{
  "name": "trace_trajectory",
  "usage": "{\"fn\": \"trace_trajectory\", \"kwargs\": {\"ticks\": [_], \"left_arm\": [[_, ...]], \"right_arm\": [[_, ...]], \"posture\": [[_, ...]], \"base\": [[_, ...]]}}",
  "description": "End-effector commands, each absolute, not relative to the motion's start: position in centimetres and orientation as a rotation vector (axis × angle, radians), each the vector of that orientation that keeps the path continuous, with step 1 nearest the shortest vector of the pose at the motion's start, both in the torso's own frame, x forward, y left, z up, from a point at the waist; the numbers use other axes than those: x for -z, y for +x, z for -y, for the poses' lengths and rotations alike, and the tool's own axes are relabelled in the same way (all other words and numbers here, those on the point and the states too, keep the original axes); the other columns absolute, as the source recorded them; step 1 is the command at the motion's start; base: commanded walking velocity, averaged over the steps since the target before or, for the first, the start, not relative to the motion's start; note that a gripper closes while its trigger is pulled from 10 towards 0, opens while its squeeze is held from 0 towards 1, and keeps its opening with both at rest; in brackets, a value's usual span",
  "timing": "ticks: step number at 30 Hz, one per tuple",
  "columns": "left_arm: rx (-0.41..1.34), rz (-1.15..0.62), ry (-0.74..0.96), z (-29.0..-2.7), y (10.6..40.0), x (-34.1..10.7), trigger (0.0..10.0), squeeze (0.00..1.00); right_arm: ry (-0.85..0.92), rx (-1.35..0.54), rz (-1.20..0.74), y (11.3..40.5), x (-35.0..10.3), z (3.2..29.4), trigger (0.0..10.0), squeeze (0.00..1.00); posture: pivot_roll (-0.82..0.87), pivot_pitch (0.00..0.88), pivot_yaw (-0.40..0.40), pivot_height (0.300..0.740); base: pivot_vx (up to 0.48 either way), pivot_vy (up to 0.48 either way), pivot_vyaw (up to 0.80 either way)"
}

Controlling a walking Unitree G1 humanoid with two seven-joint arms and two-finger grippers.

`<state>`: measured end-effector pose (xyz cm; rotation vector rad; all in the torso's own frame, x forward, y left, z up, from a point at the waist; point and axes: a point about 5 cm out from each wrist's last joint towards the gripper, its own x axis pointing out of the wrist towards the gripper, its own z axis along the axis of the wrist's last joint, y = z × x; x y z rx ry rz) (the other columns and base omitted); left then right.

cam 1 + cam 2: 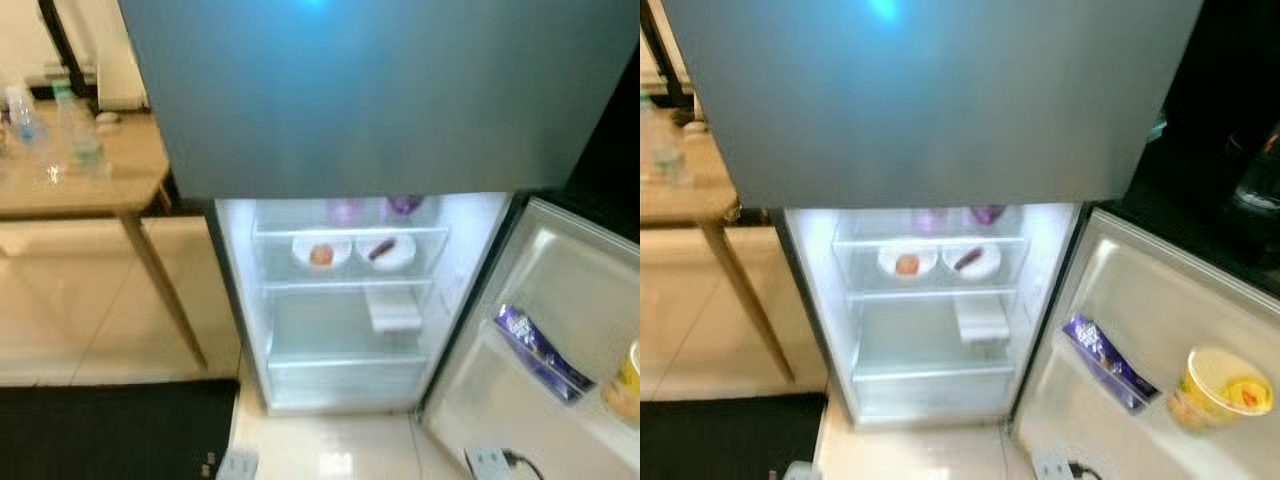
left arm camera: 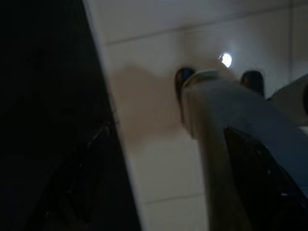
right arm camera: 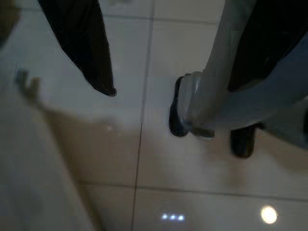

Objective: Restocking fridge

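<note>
The fridge (image 1: 340,300) stands straight ahead with its lower compartment lit and its lower door (image 1: 1160,330) swung wide to the right; the grey upper door (image 1: 370,90) above it is shut. On the middle glass shelf (image 1: 350,232) two white plates sit side by side: the left plate (image 1: 321,250) carries a round orange-red item, the right plate (image 1: 386,250) a dark reddish piece lying on a slant. Behind them, higher in the compartment, two purplish shapes (image 1: 403,205) are too blurred to name. Below that shelf a small white box (image 1: 394,308) rests toward the right side of the next shelf, its long axis running front to back. The bottom drawer (image 1: 345,375) looks pale and glassy.

In the open door's rack, a purple packet (image 1: 1108,362) lies on its side, its long axis running along the rack, slanting down toward the outer edge of the door. Just beyond it, further from the fridge, a yellow cup (image 1: 1220,390) stands upright with its printed lid up.

Left of the fridge a wooden surface (image 1: 80,185) holds clear plastic bottles (image 1: 85,140). A dark mat (image 1: 110,425) lies on the tiled floor (image 1: 330,450) in front, left of the fridge.

The left wrist view is dim, showing floor tiles and a grey leg; I cannot tell how the left claw is set. In the right wrist view the right claw (image 3: 168,67) hangs over the tiles with its fingers (image 3: 91,53) spread wide, holding nothing.
</note>
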<state>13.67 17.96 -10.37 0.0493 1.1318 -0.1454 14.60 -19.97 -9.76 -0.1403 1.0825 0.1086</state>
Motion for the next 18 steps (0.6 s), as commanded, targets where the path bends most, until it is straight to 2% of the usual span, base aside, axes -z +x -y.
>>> {"fn": "trace_trajectory", "kwargs": {"ticks": [1,18], "left_arm": [[0.149,-1.173,0.049,-17.93,12.64,10.74,10.0,0.0],[0.143,-1.169,0.038,-17.78,12.71,10.73,10.0,0.0]], "right_arm": [[-0.14,-0.115,-1.115,13.76,10.09,19.96,10.0,0.0],[-0.143,-0.116,-1.116,13.77,10.07,20.02,10.0,0.0]], "posture": [[-0.06,0.0,0.013,0.74],[-0.06,0.0,0.01,0.74]], "base": [[-0.476,0.0,0.0],[-0.463,0.0,0.0]]}}
